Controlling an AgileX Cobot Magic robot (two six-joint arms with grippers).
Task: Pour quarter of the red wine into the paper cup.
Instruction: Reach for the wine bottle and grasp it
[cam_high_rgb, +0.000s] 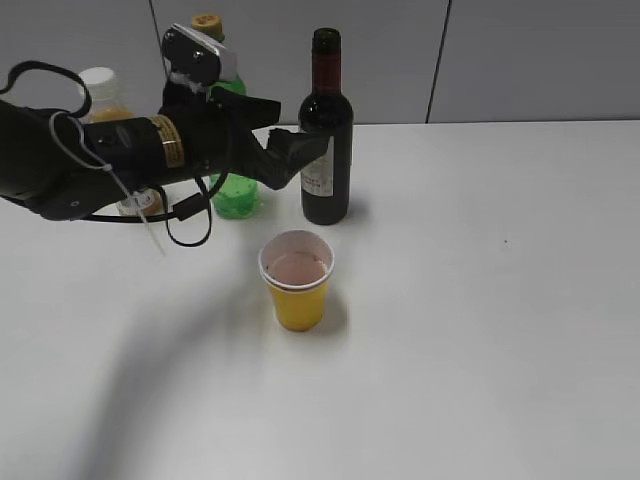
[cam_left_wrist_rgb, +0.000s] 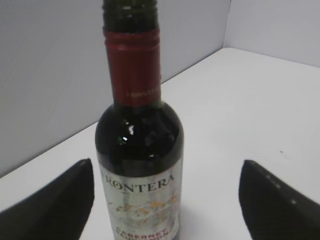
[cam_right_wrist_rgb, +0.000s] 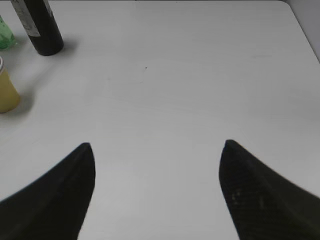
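Cup (cam_high_rgb: 296, 281) sits nearest the exterior camera, upright on the table (cam_high_rgb: 500, 300), yellow with a white rim, and there looks to be a shallow pinkish-red pool inside, though the depth is hard to read. Wine bottle (cam_high_rgb: 326, 130) stands upright just behind the cup, uncapped, dark glass, red foil neck, white label. Left gripper (cam_left_wrist_rgb: 167, 192) is spread wide with the bottle's label between its fingers (cam_left_wrist_rgb: 60, 197), clear gaps on both sides in the left wrist view, so nothing is gripped. Right gripper (cam_right_wrist_rgb: 157, 192) is also open and empty, hovering over bare table well to the right of the bottle and cup; it does not show in the exterior view. Green bottle (cam_high_rgb: 232, 165) and juice bottle (cam_high_rgb: 105, 100) stand behind the left arm, close to it. Risks, as I judge them: the bottle is tall and narrow with an open mouth, so a sideways brush from either finger could tip it and spill wine over the table or onto the cup. The cup is light and close in front, so a low swing could knock it over. The arm's elbow side is near the green bottle and may bump it.
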